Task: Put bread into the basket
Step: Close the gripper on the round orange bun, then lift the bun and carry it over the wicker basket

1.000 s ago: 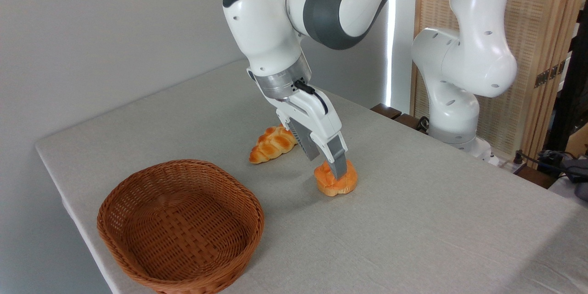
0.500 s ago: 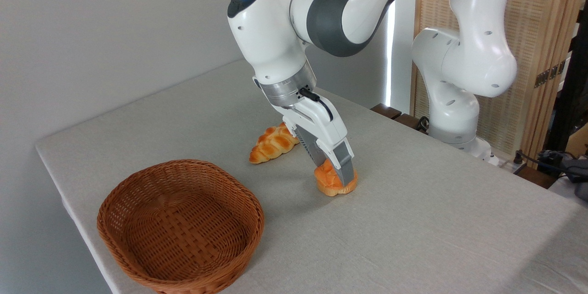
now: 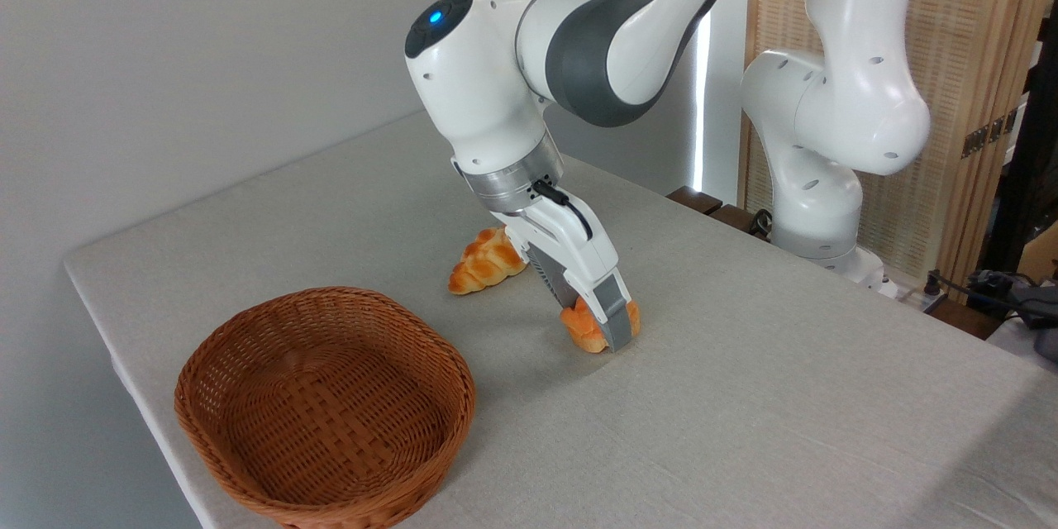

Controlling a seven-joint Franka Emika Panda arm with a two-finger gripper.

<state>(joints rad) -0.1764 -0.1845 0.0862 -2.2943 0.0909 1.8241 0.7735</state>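
The bread [image 3: 582, 331], a small orange-golden bun, lies on the table right of centre. My gripper [image 3: 595, 329] comes down on it at a slant, jaws on either side. The near grey finger [image 3: 613, 312] covers the bun's right side, and the far finger's tip is hidden behind it. The bun sits loose between them and still touches the cloth. The brown wicker basket [image 3: 248, 364] stands empty at the front left, well apart from the bun.
A long braided golden loaf [image 3: 483, 262] lies just behind and left of the gripper. The robot's white base [image 3: 826, 182] stands at the table's right rear edge. The table's left edge runs close beside the basket.
The gripper has sunk lower over the bun, so its near finger now reaches almost to the table. The bun is still not pinched.
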